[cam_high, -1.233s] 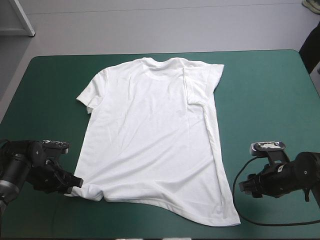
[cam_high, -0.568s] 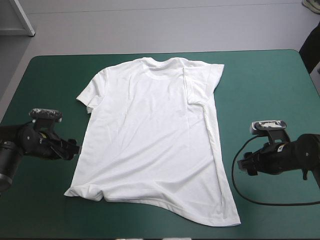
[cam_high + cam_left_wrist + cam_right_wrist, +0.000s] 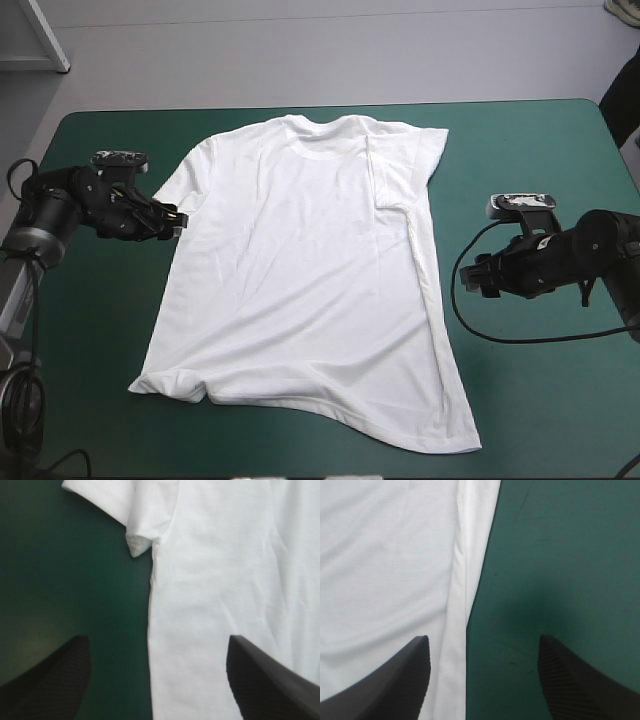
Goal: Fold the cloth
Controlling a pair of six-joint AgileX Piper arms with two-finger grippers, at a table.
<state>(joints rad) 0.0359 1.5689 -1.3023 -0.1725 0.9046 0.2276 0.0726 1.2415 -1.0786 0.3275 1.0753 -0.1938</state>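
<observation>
So, T-shirt [image 3: 300, 270] lies flat; left hand [image 3: 176, 222], right hand [image 3: 471, 283] gape beside it.

Matt white cloth T-shirt [image 3: 310, 270], textured black fingers [image 3: 265, 680]

High camera plus two close wrist cameras
I see the table [image 3: 530, 150] from above; wrist views share side edges of the T-shirt [image 3: 310, 270]

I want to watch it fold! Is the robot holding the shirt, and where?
Nothing held: left gripper and right gripper are open by the shirt.
</observation>
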